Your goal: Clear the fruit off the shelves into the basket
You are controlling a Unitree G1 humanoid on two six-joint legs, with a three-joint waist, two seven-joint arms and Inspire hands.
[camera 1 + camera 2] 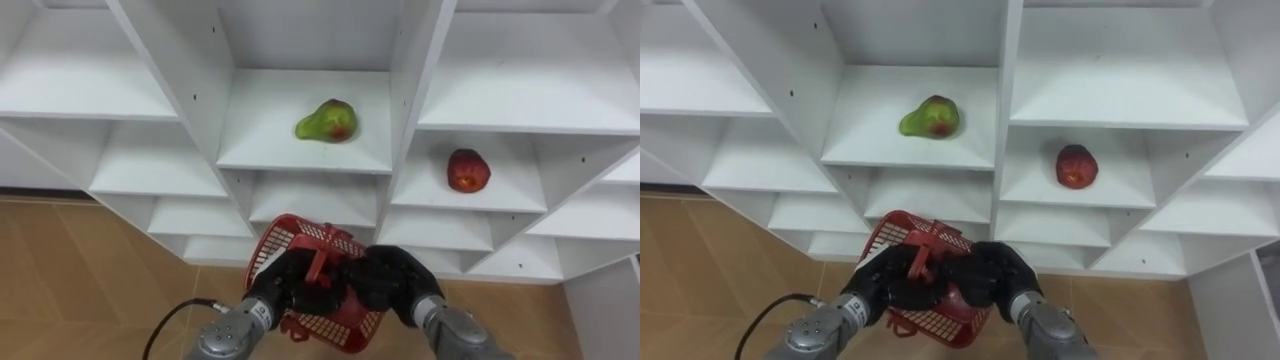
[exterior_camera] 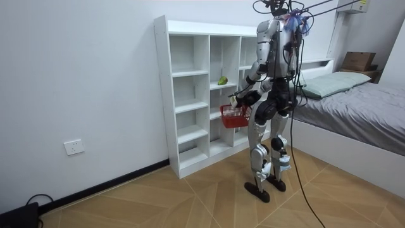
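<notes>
A green pear with a red blush (image 1: 326,121) lies on the middle shelf of the white closet (image 1: 408,90). A red apple (image 1: 468,170) sits one compartment to the right, slightly lower. In front of me, below both fruits, I hold a red mesh basket (image 1: 296,232). My left hand (image 1: 283,285) and right hand (image 1: 393,280) are both curled on its handle and rim. I cannot see into the basket behind my hands. In the room view I stand upright facing the closet, with the basket (image 2: 235,116) at hip height and the pear (image 2: 223,80) at waist height.
The closet's other compartments (image 1: 90,80) hold nothing I can see. Wooden floor (image 1: 80,280) runs below it. In the room view a bed (image 2: 354,95) stands close behind me, and a wall socket (image 2: 74,147) sits low on the wall.
</notes>
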